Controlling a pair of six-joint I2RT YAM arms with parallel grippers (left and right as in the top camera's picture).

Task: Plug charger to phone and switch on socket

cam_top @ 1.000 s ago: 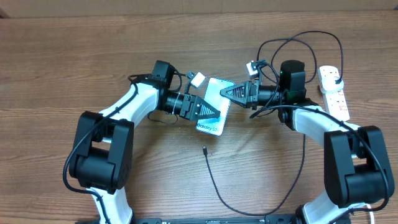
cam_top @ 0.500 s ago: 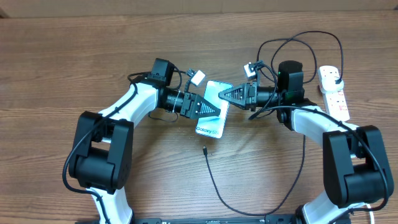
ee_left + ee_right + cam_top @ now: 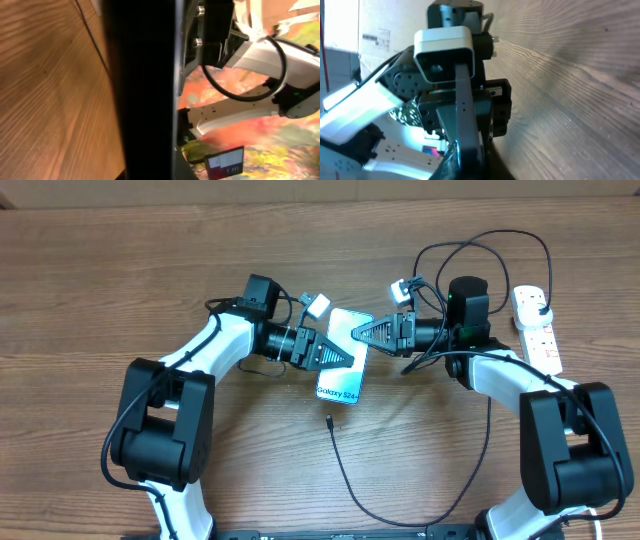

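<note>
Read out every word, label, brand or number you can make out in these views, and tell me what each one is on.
"Galaxy S24+": on the light blue screen of the phone, overhead view.
Printed label on the cardboard box, right wrist view: too blurred to read.
Red markings on the socket: too small to read.
Small display in the background, left wrist view: too blurred to read.

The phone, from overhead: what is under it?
Wooden table shows around the phone; the charger tip lies apart, not beneath. The patch directly below is hidden by the phone itself.
</note>
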